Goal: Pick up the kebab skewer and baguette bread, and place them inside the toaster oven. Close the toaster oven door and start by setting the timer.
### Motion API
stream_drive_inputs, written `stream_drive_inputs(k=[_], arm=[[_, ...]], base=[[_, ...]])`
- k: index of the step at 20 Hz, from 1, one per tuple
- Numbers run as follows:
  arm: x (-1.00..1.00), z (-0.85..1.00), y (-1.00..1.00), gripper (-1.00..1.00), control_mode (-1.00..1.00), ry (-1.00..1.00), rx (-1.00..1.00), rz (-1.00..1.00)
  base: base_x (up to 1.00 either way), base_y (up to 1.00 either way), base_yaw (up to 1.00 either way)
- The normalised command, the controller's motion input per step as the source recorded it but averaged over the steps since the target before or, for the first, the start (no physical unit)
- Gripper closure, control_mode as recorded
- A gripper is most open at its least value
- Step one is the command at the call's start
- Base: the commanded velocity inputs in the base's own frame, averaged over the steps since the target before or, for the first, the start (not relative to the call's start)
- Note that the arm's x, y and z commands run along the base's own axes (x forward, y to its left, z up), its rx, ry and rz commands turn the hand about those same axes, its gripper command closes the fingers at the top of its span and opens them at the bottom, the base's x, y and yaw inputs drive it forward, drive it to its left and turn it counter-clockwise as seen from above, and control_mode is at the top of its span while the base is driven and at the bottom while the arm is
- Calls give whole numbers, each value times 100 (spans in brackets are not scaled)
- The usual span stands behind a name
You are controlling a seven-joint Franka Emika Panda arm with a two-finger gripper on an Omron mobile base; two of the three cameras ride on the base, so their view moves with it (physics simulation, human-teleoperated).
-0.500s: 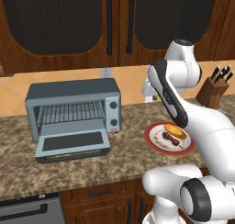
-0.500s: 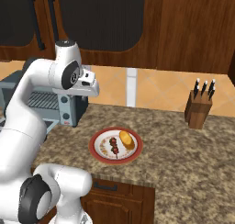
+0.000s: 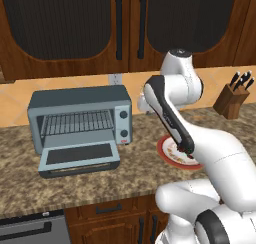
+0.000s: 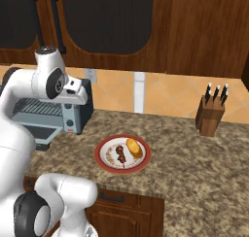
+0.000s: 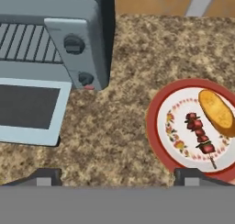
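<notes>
over the speckled brown stone counter (image 3: 100, 180) the white arm rises from its base, folds at a high elbow in front of the dark wooden cabinets (image 4: 107, 17) and carries its hand above the worktop, looking down from between the oven and the plate. at the left stands the boxy grey-blue toaster oven (image 3: 80, 115) with its wire rack (image 3: 77, 122) exposed and two dark knobs (image 5: 74, 45) on the right-side panel; the toaster oven door (image 3: 80, 158) with the dark glass window lies dropped flat on the counter in front of it. in the hand view, the gripper (image 5: 117, 175) shows two dark tips set wide apart, released, holding nothing and touching nothing, with bare counter between them. to the right, near the oven but apart from it, sits a round red-rimmed white plate (image 4: 104, 144). on it lies the kebab skewer (image 5: 200, 138) of dark red-brown chunks, and just beside it, further right, the golden-orange baguette bread (image 5: 215, 110). at the far right, by the tiled wall, stands a wooden knife block (image 4: 210, 115).
</notes>
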Motion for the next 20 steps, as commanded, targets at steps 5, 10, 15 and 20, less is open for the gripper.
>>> stream_drive_inputs(k=[5,10,15,20], arm=[[1,-19,46,-100,-100,-8,0,-2],[-29,-18,32,-100,-100,-22,0,0],[-71,-8,62,-100,-100,-22,0,-2],[-48,0,53,-100,-100,-10,3,-8]], base=[[0,0,0],[0,0,0],[0,0,0],[0,0,0]])
